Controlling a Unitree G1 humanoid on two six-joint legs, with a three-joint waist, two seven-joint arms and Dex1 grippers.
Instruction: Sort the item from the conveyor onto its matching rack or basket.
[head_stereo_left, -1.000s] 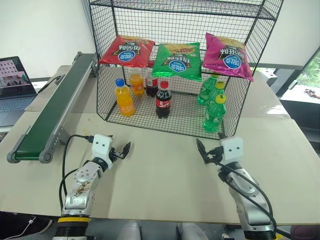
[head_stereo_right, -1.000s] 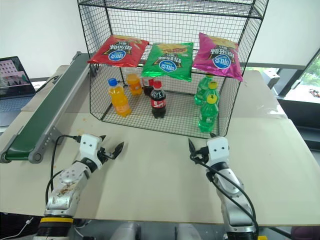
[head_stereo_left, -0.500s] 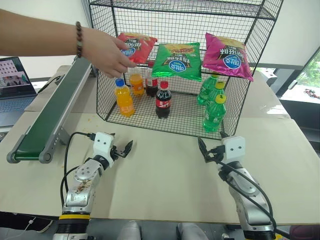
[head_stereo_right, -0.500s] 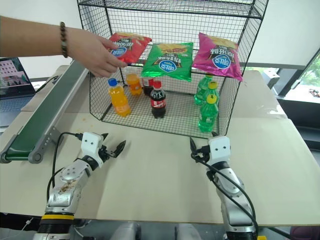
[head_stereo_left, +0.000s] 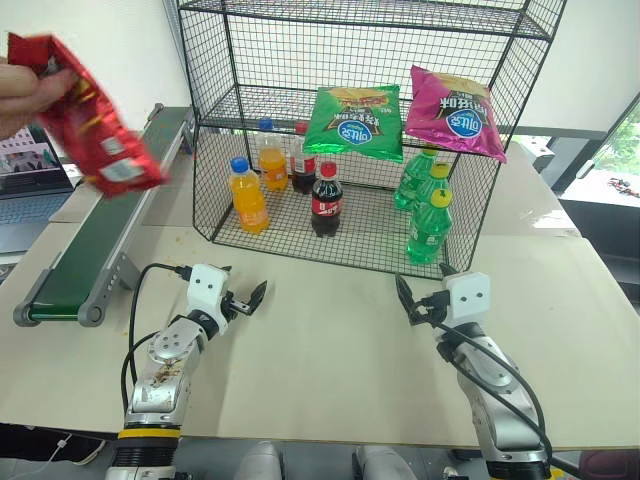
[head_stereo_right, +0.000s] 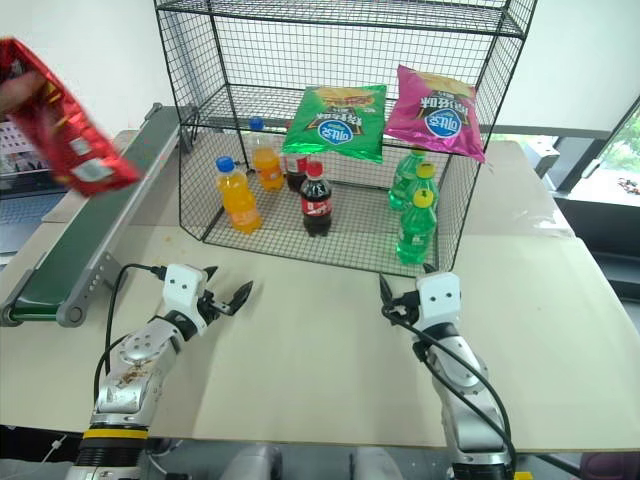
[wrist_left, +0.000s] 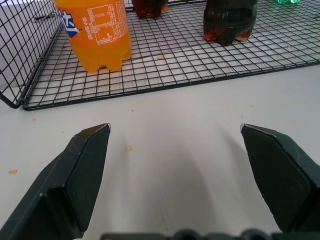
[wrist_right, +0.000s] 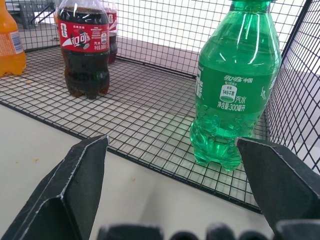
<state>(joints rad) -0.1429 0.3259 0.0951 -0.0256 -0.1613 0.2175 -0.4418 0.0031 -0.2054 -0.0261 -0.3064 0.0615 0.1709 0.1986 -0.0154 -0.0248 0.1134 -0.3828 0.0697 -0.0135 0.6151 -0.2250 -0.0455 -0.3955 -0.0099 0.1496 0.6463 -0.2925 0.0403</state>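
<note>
Head stereo pair looking forward and down over the desk (head_stereo_left: 330, 350) toward the wire cage (head_stereo_left: 360, 130), left wrist view low and close before the orange bottle (wrist_left: 95, 35), right wrist view low before the green bottle (wrist_right: 235, 95), cola bottle (wrist_right: 84, 50) shared by both

Foil, wire and matt plastic on a pale tabletop.

Ahead of my open left gripper (head_stereo_left: 243, 303), whose black fingers (wrist_left: 75, 180) look like matt moulded plastic, the black wire-mesh rack (head_stereo_left: 480, 200) shows thin coated metal with a dull sheen. Beyond my right gripper (head_stereo_left: 415, 305) a clear green plastic bottle (wrist_right: 235, 85) gleams. The table (head_stereo_left: 330, 350) under both is smooth and matt. Far off my left side, a person's hand (head_stereo_left: 20, 90) grips the red chip bag (head_stereo_left: 85, 125), crinkled glossy foil, above the conveyor (head_stereo_left: 90, 240), a matt dark green belt in grey metal.
</note>
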